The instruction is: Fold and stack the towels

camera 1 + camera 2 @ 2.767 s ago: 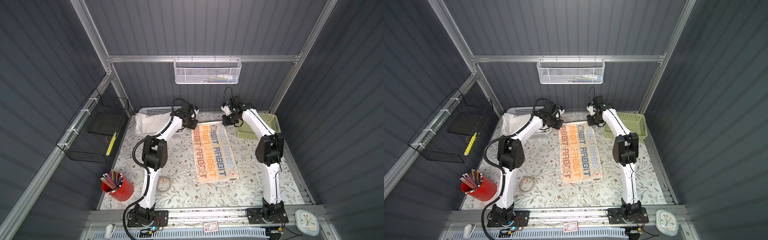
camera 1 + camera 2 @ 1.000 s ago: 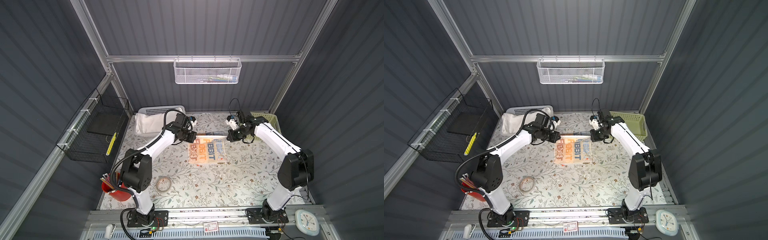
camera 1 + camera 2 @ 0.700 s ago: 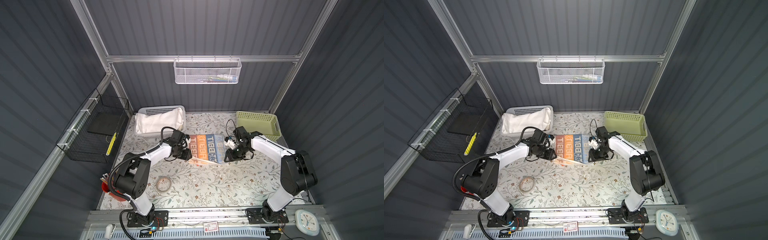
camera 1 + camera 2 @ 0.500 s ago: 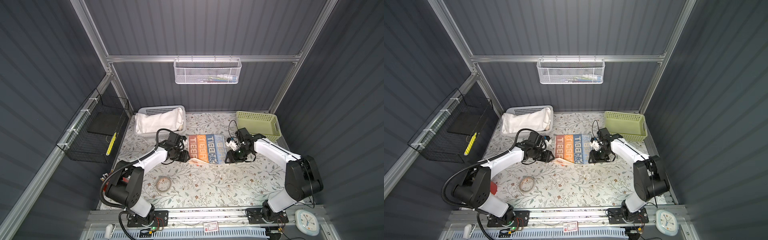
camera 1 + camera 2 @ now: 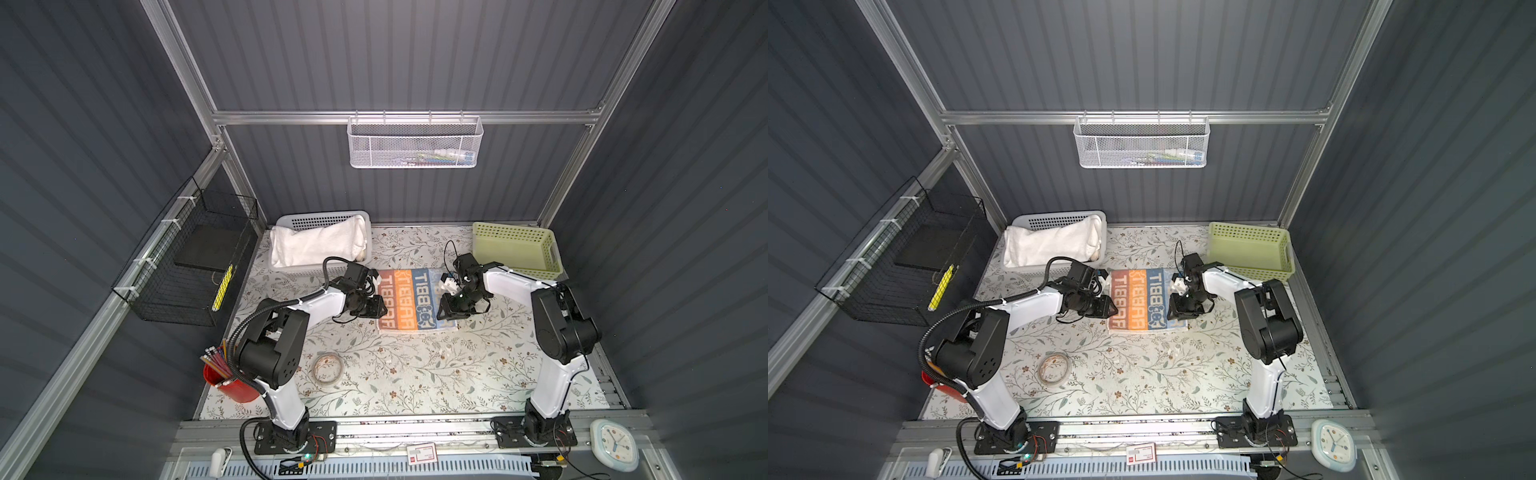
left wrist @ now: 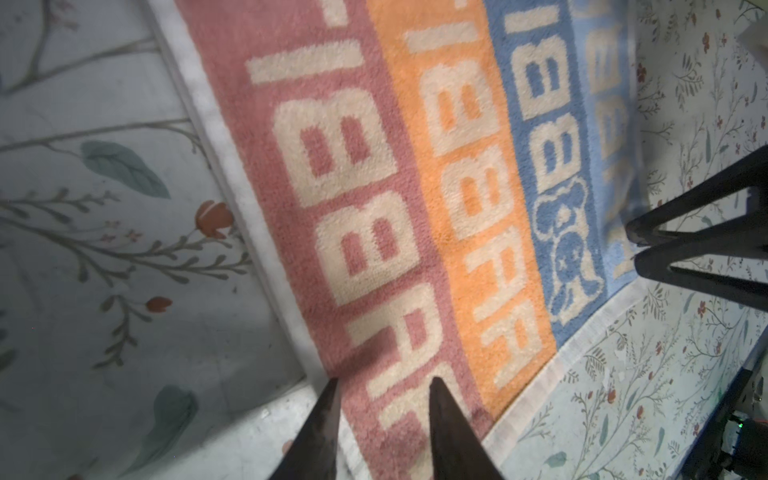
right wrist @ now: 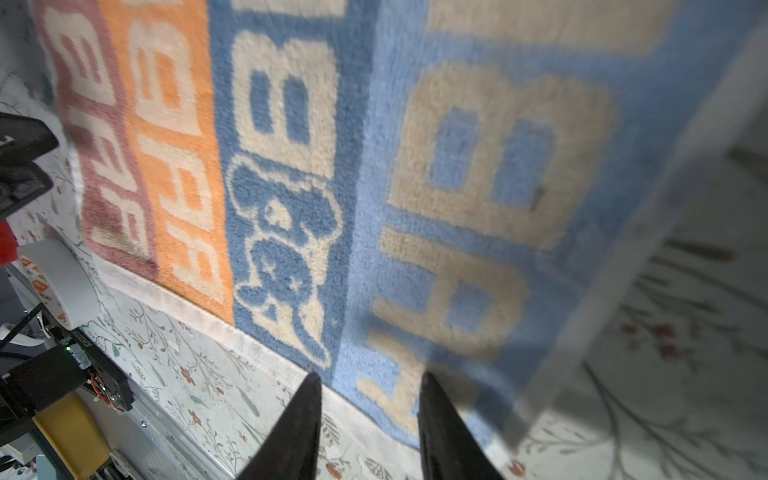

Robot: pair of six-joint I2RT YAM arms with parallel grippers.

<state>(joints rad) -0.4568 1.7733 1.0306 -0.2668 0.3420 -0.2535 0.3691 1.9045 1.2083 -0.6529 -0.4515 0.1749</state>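
Note:
The orange-and-blue lettered towel (image 5: 411, 299) lies folded flat mid-table, also in the other top view (image 5: 1144, 301). My left gripper (image 5: 381, 311) hovers low at its front left corner. In the left wrist view it (image 6: 382, 384) is open: one fingertip over the table, the other over the pink strip of the towel (image 6: 415, 187), nothing between. My right gripper (image 5: 444, 312) is at the front right corner. In the right wrist view it (image 7: 370, 378) stands open astride the hem of the towel (image 7: 291, 166). A white towel (image 5: 320, 245) fills the white basket.
A white basket (image 5: 324, 218) stands at the back left and a green basket (image 5: 515, 266) at the back right. A tape roll (image 5: 328, 368) and a red pencil cup (image 5: 224, 376) sit front left. A black wire basket (image 5: 187, 270) hangs on the left wall.
Both grippers carried the lettered towel's far edge forward over its near half, folding it. They then opened and let go, and now hover at the front corners.

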